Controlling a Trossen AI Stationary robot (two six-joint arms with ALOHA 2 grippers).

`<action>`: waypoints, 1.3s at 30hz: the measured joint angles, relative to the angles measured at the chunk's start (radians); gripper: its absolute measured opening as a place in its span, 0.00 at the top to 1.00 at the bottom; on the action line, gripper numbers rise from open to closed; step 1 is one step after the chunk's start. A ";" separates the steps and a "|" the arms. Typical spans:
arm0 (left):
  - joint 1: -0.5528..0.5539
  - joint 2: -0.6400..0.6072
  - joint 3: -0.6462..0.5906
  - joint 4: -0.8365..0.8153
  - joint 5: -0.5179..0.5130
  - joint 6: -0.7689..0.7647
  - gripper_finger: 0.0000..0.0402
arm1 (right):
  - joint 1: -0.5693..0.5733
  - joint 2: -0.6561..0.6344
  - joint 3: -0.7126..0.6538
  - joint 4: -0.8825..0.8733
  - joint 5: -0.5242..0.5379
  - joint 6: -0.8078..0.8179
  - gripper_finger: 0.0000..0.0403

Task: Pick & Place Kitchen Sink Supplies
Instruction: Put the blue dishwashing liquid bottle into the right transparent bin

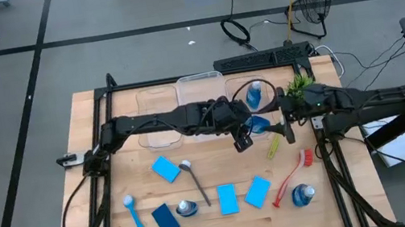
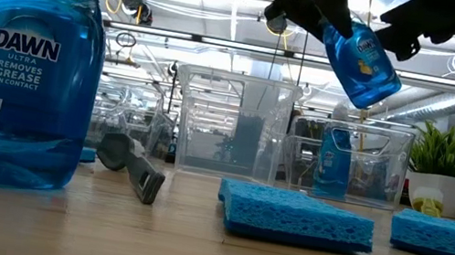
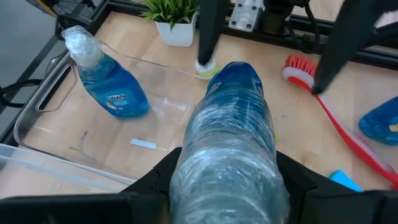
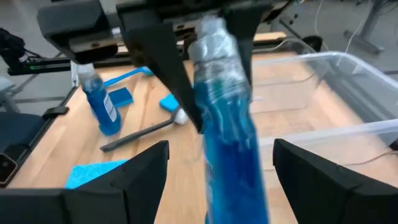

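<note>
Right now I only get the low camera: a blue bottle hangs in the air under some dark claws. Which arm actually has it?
Observer: The left gripper is shut on the held bottle; its wrist view shows a finger pressed on each side.
Operator: So what is the other claw doing?
Observer: The right gripper is open. Its fingers stand wide on either side of the same bottle, with gaps showing.
Operator: Are more bottles waiting on the table?
Observer: From above, two: a second bottle by the dark sponge, and a third bottle by the red brush.
</note>
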 joint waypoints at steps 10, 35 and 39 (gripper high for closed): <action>0.000 0.000 0.000 0.001 0.001 -0.010 0.62 | 0.000 0.088 0.000 0.053 0.000 0.022 0.31; 0.000 0.000 0.000 0.007 0.032 -0.010 0.61 | 0.000 0.158 0.000 0.084 -0.002 0.022 0.76; 0.000 0.000 0.000 0.007 0.054 0.001 0.58 | 0.000 0.155 -0.001 0.082 -0.002 0.023 0.76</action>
